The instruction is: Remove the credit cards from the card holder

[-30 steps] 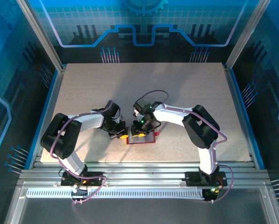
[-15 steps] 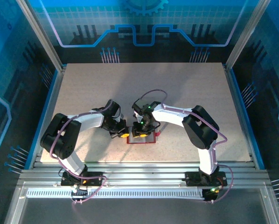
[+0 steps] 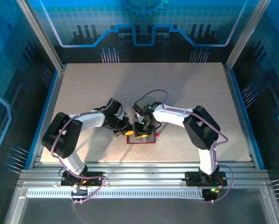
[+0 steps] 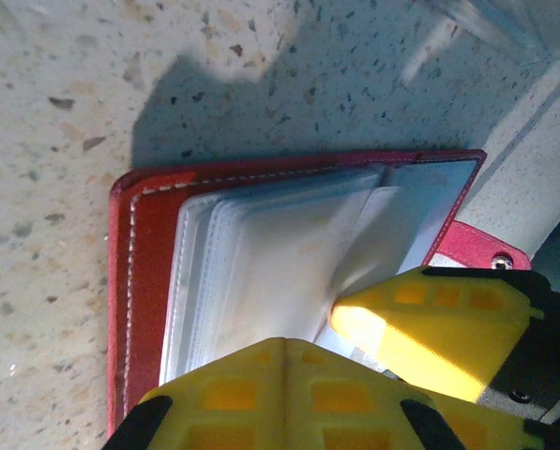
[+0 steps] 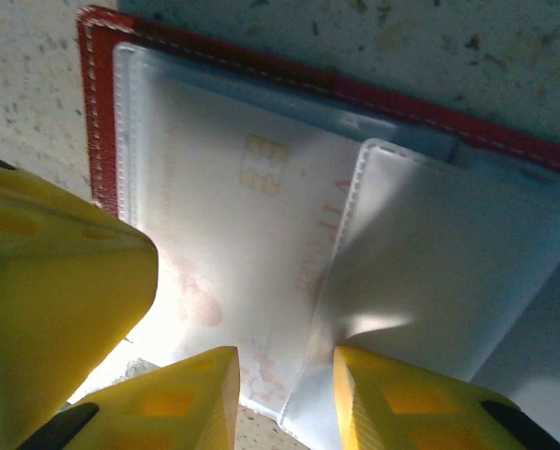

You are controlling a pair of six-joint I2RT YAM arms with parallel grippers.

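- Right fingers [image 5: 181,403]: apart, straddling the lower edge of a clear sleeve [image 5: 430,253] of the card holder [image 5: 97,112]. Nothing is clamped, and they seem set to pinch.
- Left fingers [image 4: 280,394]: clenched over the holder's near edge, probably pinning it open. Any sleeve caught between them is hidden.
- Card holder: lies open on the table [image 4: 54,94], sleeves fanned.
- Contents: a pale pinkish card [image 5: 251,216] with a chip sits inside one sleeve. Other cards cannot be made out.
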